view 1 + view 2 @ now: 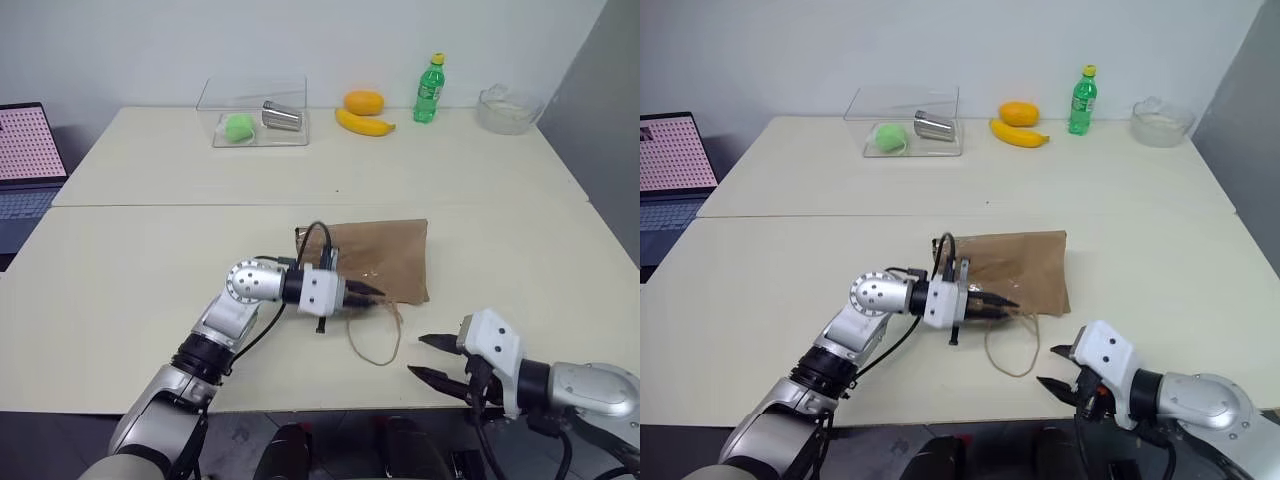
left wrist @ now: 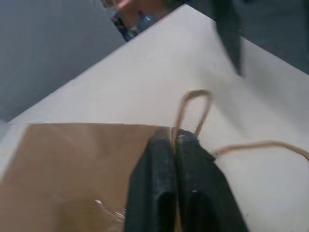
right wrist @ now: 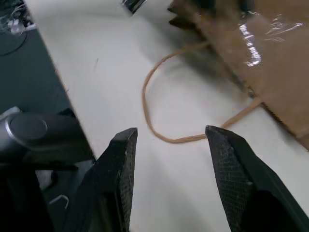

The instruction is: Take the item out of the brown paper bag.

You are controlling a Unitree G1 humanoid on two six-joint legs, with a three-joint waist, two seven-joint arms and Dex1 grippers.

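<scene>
Head views. Table [image 1: 150,250]: pale, two joined tops. Bag [image 1: 385,255]: brown paper, lying flat near the seam between the tops, mouth toward the robot; one cord handle [image 1: 375,345] looped loose on the tabletop. Item: not visible; cannot tell whether it is inside. Left gripper [image 1: 372,296]: at the bag's mouth edge, fingers pressed together. Right gripper [image 1: 432,358]: over the table's front edge, right of the loose handle, fingers parted, nothing between them. Back row: clear box [image 1: 255,112] holding a green ball [image 1: 239,127] and a metal can [image 1: 282,115]; orange [image 1: 363,102]; banana [image 1: 364,124]; green bottle [image 1: 429,90], yellow cap; glass bowl [image 1: 508,108]. Laptop [image 1: 25,160] at the far left.

Left wrist view. Fingers [image 2: 161,186] closed tight on a second cord handle [image 2: 193,111] at the bag's edge; its loop stands up past the fingertips.

Right wrist view. Fingers [image 3: 120,174] apart, empty; loose handle on the table beyond them, bag at the upper corner.
</scene>
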